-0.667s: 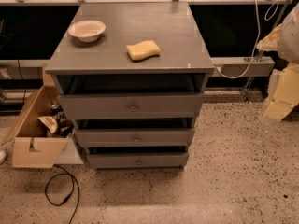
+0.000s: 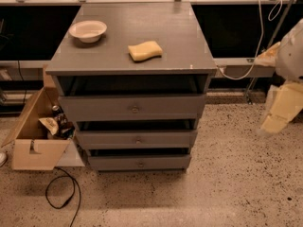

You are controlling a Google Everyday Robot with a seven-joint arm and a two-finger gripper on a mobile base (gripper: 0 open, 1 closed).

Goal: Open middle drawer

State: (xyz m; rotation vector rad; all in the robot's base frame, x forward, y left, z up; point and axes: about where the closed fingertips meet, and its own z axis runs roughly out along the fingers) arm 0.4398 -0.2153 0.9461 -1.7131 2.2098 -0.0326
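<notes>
The grey cabinet (image 2: 132, 41) stands in the middle of the camera view with three drawers stacked in its front. The middle drawer (image 2: 109, 140) has a medium-height flat front and a small round metal knob (image 2: 138, 139) in its centre. It sits slightly out, with a dark gap above it. The taller top drawer (image 2: 94, 109) is above it and the shortest drawer (image 2: 113, 163) below. My gripper (image 2: 273, 123) hangs at the far right edge, pale yellow-white, well right of the cabinet and about level with the drawers, touching nothing.
A white bowl (image 2: 88, 30) and a yellow sponge (image 2: 144, 50) lie on the cabinet top. An open cardboard box (image 2: 35, 148) with clutter stands at the cabinet's left. A black cable (image 2: 61, 193) loops on the speckled floor. A white cable (image 2: 258, 37) hangs at the right.
</notes>
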